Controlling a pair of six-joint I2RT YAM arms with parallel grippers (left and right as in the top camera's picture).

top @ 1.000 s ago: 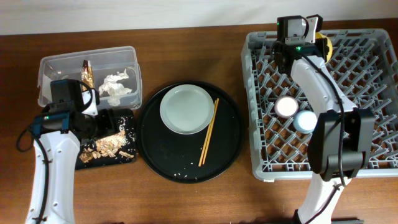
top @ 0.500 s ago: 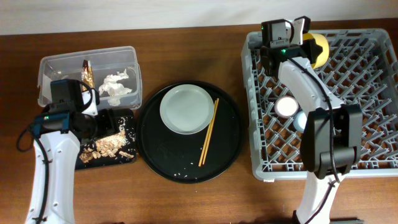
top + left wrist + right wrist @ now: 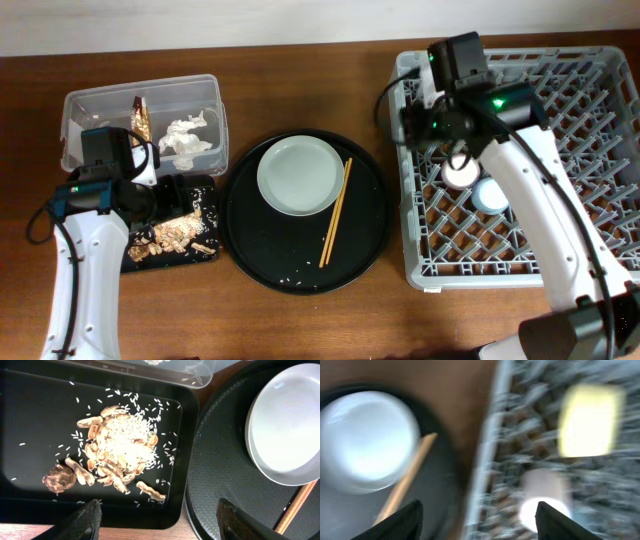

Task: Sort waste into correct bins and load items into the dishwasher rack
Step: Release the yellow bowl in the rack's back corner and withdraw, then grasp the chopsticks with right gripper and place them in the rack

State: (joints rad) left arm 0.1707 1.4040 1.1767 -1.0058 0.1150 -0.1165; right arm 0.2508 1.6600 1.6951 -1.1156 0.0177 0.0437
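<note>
Tissue (image 3: 183, 137), wrapper (image 3: 140, 113), scraps (image 3: 178, 233) are binned at left; pink cup (image 3: 461, 172), blue cup (image 3: 491, 195), yellow bowl (image 3: 585, 420) racked. Plate (image 3: 298, 175), chopsticks (image 3: 335, 215) wait mid-frame. My left gripper (image 3: 159, 512) and right gripper (image 3: 479, 512) gape empty.

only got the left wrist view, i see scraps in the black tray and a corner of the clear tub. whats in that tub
Observer: The clear tub holds crumpled white tissue and a gold-brown foil wrapper.
Operator: ok, anything loaded in the rack yet
Observer: Yes, a pink cup and a blue cup sit side by side in the dishwasher rack.
Operator: and wheres the right gripper
Observer: The right gripper hangs open over the rack's left edge, near the pink cup, holding nothing.
</note>
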